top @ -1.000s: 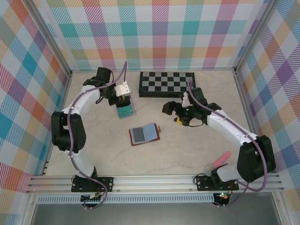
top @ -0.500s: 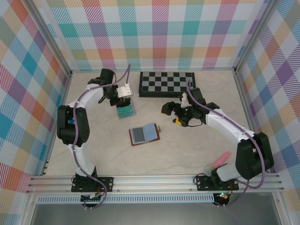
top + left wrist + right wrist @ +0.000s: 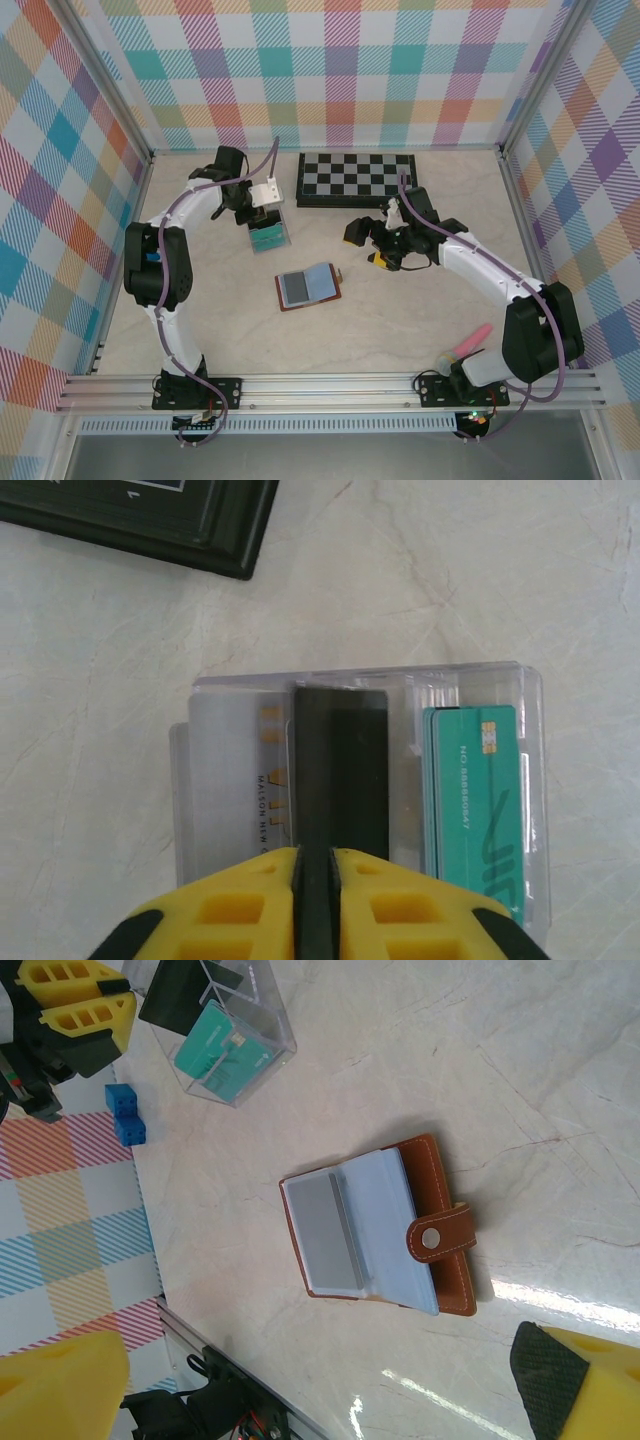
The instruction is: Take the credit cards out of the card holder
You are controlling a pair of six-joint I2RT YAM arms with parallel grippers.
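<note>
Barely anything shifts: left gripper (image 3: 316, 853) opens over a dark card (image 3: 340, 770) at the clear tray (image 3: 530, 680); right gripper (image 3: 320, 1385) gapes; card holder (image 3: 440, 1260) likely not emptied.

Opening at the dark card (image 3: 340, 770) with the left gripper (image 3: 315, 858), over the clear tray (image 3: 370, 671) — teal card (image 3: 475, 800) in its right compartment (chip end far), pale card (image 3: 235, 780) left.

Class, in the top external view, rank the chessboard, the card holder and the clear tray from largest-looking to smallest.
1. chessboard
2. card holder
3. clear tray, partly covered, so this last placing is unsure
</note>
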